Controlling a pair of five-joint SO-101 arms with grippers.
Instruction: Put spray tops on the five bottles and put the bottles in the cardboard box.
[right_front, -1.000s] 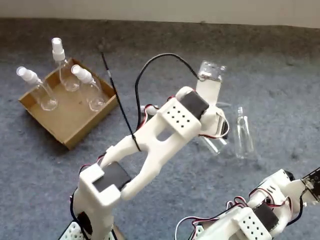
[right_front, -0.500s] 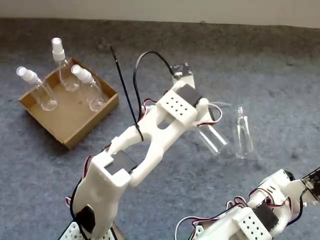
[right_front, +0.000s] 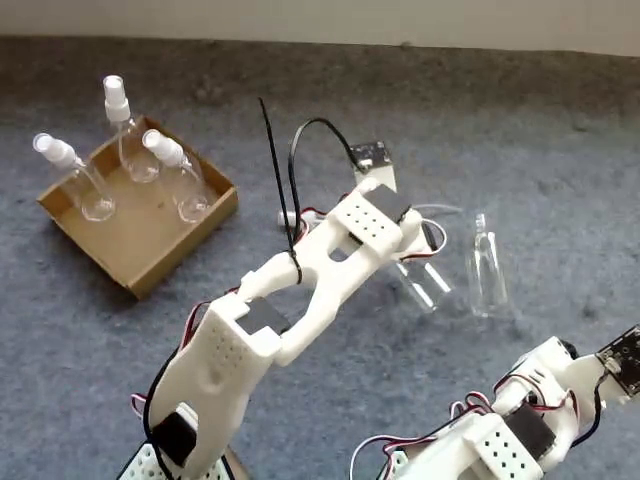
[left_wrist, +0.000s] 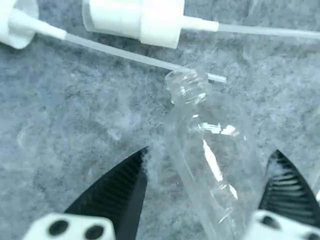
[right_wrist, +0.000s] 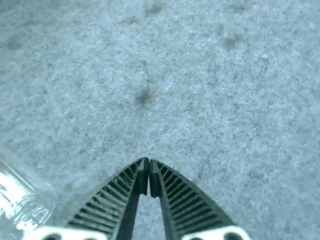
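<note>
At the left, the cardboard box (right_front: 185, 250) holds three capped bottles (right_front: 125, 135), so by my count two bottles are left to finish. In the middle of the high view, the left arm (right_front: 330, 270) has swung its wrist back toward the box side and dropped lower over the past second, settling above the uncapped bottle (left_wrist: 215, 140), which lies on its side on the grey carpet (right_front: 560, 150). The left gripper (left_wrist: 210, 151) is spread wide with one black finger on either side of this bottle's body and not yet gripping it. Just beyond the bottle's threaded neck lie two loose spray tops (left_wrist: 145, 20), their dip tubes stretched across the carpet. This looks like the approach to a pickup, with closing on the bottle the likely next step before a top can go on. Further right, a second uncapped bottle (right_front: 485, 268) lies just beside the first. At the far right, the right arm (right_front: 540, 420) has barely shifted, and the right gripper (right_wrist: 149, 164) is clenched on nothing, pointing at bare carpet.
</note>
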